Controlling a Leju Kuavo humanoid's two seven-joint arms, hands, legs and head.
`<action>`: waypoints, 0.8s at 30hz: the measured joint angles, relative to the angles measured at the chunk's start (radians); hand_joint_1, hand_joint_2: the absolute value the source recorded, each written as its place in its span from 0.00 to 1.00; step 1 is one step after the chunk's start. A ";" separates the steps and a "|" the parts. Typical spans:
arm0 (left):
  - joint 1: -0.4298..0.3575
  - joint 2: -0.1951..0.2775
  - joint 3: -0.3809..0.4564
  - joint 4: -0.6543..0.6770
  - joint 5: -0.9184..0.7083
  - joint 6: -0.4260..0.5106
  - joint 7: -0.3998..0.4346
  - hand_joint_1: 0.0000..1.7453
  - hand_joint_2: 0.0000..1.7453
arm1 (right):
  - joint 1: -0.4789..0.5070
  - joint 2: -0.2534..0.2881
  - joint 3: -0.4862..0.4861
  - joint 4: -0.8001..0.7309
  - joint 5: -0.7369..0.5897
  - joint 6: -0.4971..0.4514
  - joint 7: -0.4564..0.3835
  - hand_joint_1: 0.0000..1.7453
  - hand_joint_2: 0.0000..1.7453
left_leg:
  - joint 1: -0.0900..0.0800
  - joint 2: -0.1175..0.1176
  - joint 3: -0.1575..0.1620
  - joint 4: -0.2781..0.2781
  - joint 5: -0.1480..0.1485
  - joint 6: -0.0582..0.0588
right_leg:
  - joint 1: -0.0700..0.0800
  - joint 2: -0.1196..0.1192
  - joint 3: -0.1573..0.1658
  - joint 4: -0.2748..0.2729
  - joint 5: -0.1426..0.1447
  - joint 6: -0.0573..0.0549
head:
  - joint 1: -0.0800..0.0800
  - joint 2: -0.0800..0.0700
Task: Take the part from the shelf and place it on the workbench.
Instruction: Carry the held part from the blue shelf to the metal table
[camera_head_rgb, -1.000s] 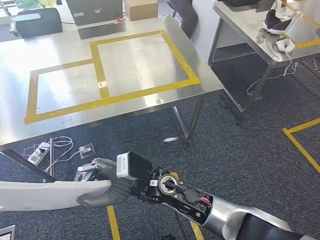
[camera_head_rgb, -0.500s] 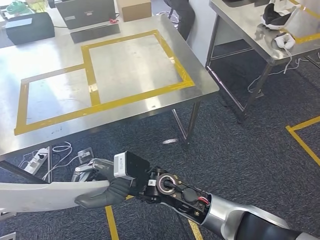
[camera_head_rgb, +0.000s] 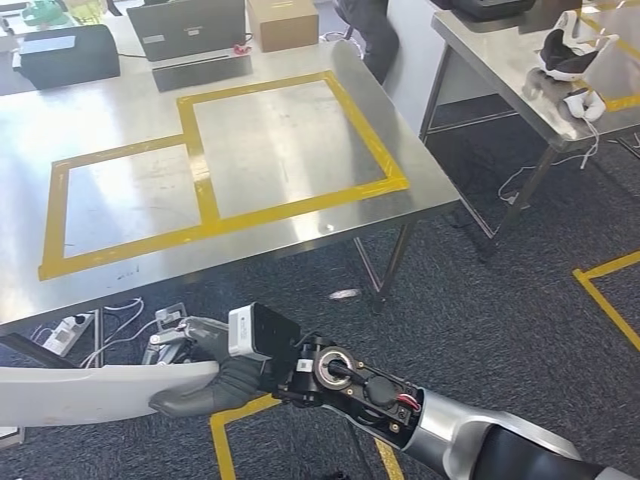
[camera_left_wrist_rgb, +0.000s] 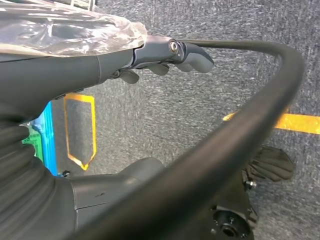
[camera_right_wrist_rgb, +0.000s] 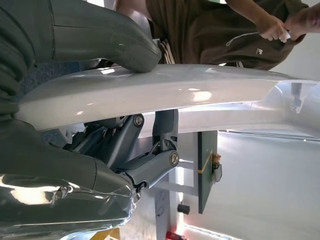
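Note:
My right hand (camera_head_rgb: 200, 375) reaches across low in the head view and grips one end of a long, flat white part (camera_head_rgb: 90, 392), which runs off the left edge. In the right wrist view the thumb (camera_right_wrist_rgb: 109, 37) presses on the white part (camera_right_wrist_rgb: 170, 92) and the darker fingers (camera_right_wrist_rgb: 151, 167) lie under it. The steel workbench (camera_head_rgb: 136, 90) stands ahead of the hand, marked with yellow tape rectangles (camera_head_rgb: 226, 215). My left hand (camera_left_wrist_rgb: 113, 65) hangs over the carpet, fingers (camera_left_wrist_rgb: 188, 52) stretched out and holding nothing.
A laptop (camera_head_rgb: 185, 25), a cardboard box (camera_head_rgb: 283, 20) and a black case (camera_head_rgb: 68, 50) sit along the workbench's far edge. A second steel table (camera_head_rgb: 513, 70) stands at the right. A power strip with cables (camera_head_rgb: 72, 330) lies under the bench. A person in a brown top (camera_right_wrist_rgb: 226, 30) stands nearby.
The whole head picture has shifted, first left and then back right, so the camera moved. My right hand keeps the same hold on the white part.

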 joint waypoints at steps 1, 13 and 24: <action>0.001 0.000 0.000 0.000 0.000 0.000 0.000 0.00 1.00 | 0.002 0.000 0.000 0.000 0.000 0.000 0.000 1.00 1.00 | 0.000 -0.001 0.010 0.000 -0.007 -0.001 | 0.000 0.000 -0.004 -0.019 0.032 -0.002 | 0.002 0.000; -0.005 0.002 -0.006 0.000 -0.003 -0.002 -0.002 0.00 1.00 | 0.004 0.000 0.002 -0.008 0.000 -0.004 0.000 1.00 1.00 | -0.002 -0.002 -0.069 0.212 -0.132 -0.056 | -0.003 0.002 0.137 -0.338 0.169 -0.044 | -0.014 0.000; -0.003 0.004 -0.007 0.000 0.000 -0.002 -0.002 0.00 1.00 | 0.006 0.000 0.003 -0.013 -0.002 -0.005 0.004 1.00 1.00 | -0.006 -0.001 -0.052 0.004 0.037 -0.026 | 0.003 0.007 0.181 -0.338 0.104 -0.016 | -0.015 0.000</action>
